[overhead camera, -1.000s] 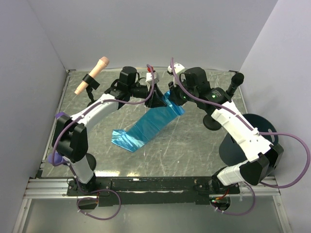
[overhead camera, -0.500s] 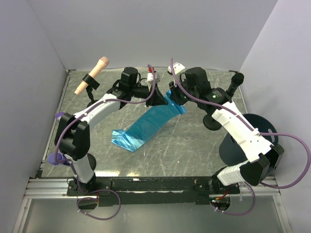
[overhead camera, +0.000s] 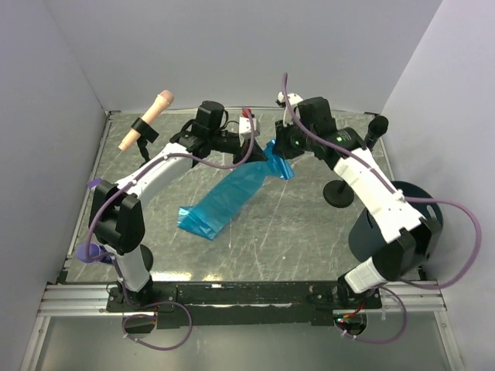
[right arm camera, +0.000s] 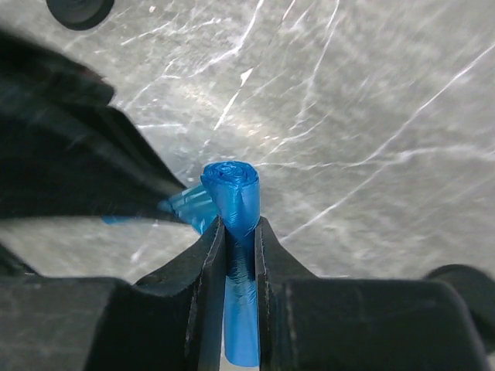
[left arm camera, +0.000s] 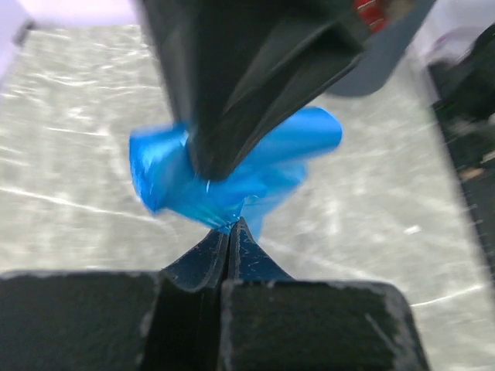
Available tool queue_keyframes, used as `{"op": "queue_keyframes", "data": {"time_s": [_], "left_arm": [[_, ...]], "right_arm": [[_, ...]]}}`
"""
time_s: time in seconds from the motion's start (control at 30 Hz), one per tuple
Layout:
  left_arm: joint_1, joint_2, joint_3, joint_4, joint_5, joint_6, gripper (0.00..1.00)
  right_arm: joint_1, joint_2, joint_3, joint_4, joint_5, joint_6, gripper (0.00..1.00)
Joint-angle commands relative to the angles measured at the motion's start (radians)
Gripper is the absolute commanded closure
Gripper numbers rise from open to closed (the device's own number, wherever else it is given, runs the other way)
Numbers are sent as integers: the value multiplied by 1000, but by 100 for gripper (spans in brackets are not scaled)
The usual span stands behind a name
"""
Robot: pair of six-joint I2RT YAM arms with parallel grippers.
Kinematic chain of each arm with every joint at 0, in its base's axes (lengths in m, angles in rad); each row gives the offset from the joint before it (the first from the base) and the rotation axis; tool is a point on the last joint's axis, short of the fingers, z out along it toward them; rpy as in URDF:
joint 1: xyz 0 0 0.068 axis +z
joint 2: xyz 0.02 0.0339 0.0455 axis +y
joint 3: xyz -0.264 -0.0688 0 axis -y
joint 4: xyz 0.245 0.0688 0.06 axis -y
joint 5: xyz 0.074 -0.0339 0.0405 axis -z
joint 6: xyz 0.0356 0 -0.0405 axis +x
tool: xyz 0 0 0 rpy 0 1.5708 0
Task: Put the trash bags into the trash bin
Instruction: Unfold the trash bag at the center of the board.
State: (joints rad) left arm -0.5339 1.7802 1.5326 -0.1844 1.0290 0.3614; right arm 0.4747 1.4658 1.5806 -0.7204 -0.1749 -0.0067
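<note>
The trash bags are one bright-blue length: a tight roll [right arm camera: 232, 189] and a floppy sheet [overhead camera: 228, 199] trailing from it down to the table. My right gripper [right arm camera: 238, 224] is shut on the roll, which stands upright between its fingers. My left gripper [left arm camera: 229, 226] faces it from the left, shut on a bunched edge of the blue film [left arm camera: 224, 182] beside the roll. In the top view both grippers meet at the sheet's upper end [overhead camera: 272, 153]. The dark round trash bin [overhead camera: 373, 232] stands at the right edge, partly hidden behind my right arm.
A beige microphone [overhead camera: 147, 120] on a stand is at the back left. A black microphone [overhead camera: 374, 129] with a flat round base [overhead camera: 339, 195] stands between the bags and the bin. White walls close in the table on three sides.
My left gripper has shut on the blue film. Both grippers have shifted slightly toward the back, and the sheet has drawn narrower and tauter.
</note>
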Motion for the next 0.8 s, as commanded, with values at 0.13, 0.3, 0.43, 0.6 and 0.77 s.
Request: {"op": "queue_keyframes", "data": {"time_s": [0.13,0.3,0.43,0.6,0.77], "left_arm": [[-74,-21,158,-446,-50,497,100],[-84,13,189,-491,12,464,100],[-86,12,155,-429,57,361,100],[-86,-16,113,-374,52,314,100],[-78,-25,87,-348,45,263,100]], "right_arm": [[-107,174,127,-31,20,247,100],[-148,275,188,-50,34,336,100],[-159,336,190,-60,23,373,100],[-173,350,130,-54,40,390,100],[-196,343,113,-45,52,393,100]]}}
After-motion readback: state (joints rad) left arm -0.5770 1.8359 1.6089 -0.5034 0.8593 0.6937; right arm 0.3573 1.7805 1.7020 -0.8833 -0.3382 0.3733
